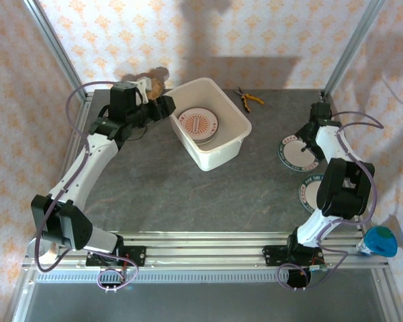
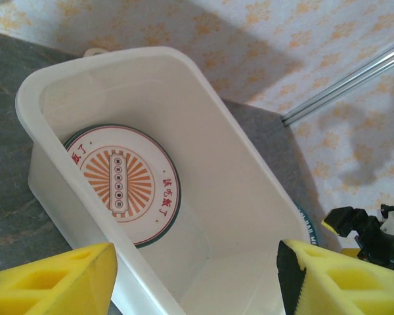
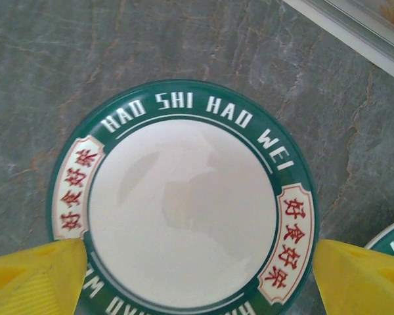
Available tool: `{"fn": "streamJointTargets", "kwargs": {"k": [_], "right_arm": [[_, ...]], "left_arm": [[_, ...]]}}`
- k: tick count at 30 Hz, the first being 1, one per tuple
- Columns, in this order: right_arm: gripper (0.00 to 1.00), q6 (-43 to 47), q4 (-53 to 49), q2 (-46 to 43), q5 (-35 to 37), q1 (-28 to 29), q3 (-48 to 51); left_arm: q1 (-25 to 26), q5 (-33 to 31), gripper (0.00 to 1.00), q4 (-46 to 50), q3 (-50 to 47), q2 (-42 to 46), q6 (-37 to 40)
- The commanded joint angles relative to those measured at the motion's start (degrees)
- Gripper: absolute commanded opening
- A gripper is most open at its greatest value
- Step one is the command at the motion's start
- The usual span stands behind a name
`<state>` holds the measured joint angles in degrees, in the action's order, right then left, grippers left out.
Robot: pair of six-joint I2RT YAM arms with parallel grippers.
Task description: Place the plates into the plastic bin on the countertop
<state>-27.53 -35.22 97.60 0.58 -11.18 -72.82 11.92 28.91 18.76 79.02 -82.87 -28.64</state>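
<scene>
Right gripper [image 3: 197,279]: jaws spread wide, empty, poised over a green-rimmed plate [image 3: 184,203]. That plate lies flat on the tabletop [image 3: 85,59], at the right of the overhead frame. A second plate [image 1: 313,192] lies near it, lower in that frame.

Left gripper [image 2: 197,282]: spread, empty, above the plastic bin [image 2: 243,197] at upper centre of the overhead frame. The bin holds an orange-patterned plate [image 2: 121,182].

Judgement: the plates look rigid, glazed, slippery and liable to chip. Lying flat, each is best taken at the rim, with one finger worked under the edge.
</scene>
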Motion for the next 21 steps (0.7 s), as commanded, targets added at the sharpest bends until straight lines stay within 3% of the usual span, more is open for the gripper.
{"fn": "streamJointTargets", "kwargs": {"k": [1, 8, 12, 21], "right_arm": [[0.88, 1.26, 2.38, 1.33, -1.08, -1.6, 1.55], [0.88, 3.39, 3.58, 2.61, -2.28, -3.88, 3.12], [0.84, 3.9, 5.06, 3.23, -6.48, -6.82, 3.91], [0.83, 7.25, 5.08, 5.1, -6.56, -8.19, 2.64]], "left_arm": [[1.52, -0.12, 0.66, -1.46, 3.16, -2.18, -0.85], [5.15, 0.51, 0.66, -1.66, 8.61, -8.24, -1.94], [6.83, -0.9, 0.66, -1.32, 10.55, -10.19, -2.12], [9.06, -2.88, 0.66, -0.66, 13.91, -12.97, -2.21]]}}
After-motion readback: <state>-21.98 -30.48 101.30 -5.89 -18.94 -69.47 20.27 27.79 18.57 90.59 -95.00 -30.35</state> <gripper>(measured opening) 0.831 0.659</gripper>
